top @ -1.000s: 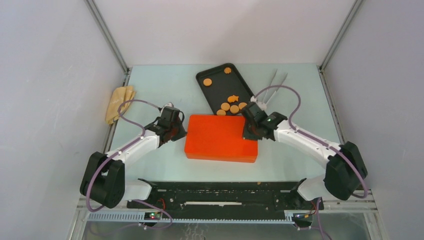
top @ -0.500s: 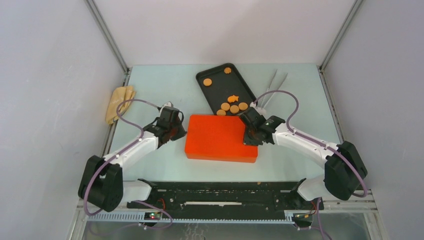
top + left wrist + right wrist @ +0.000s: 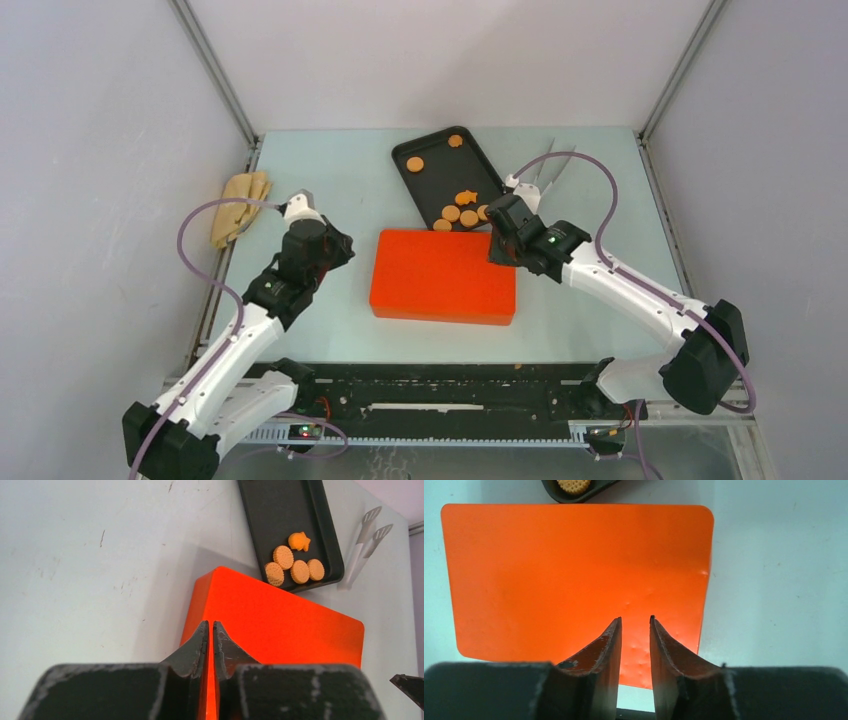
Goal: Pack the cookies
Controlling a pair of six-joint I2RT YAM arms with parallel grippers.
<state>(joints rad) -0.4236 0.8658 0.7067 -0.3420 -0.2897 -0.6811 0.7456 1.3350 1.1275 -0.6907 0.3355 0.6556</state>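
Observation:
Several round orange-brown cookies [image 3: 460, 216] and one fish-shaped cookie [image 3: 465, 197] lie at the near end of a black tray [image 3: 432, 182]. Two more round cookies [image 3: 414, 164] lie further back on it. The near cluster also shows in the left wrist view [image 3: 292, 565]. A closed orange box [image 3: 443, 276] sits in front of the tray. My left gripper [image 3: 330, 247] hovers left of the box, shut and empty [image 3: 210, 622]. My right gripper [image 3: 500, 245] hangs above the box's right part, jaws slightly apart and empty [image 3: 635, 618].
White tongs [image 3: 545, 170] lie right of the tray, partly behind my right arm's cable. A crumpled yellow cloth [image 3: 240, 205] lies at the table's left edge. A small crumb [image 3: 518, 366] sits near the front rail.
My left arm has lifted and drawn back left from the box's left edge. My right gripper has risen off the box's right edge. The box and cookies have not moved.

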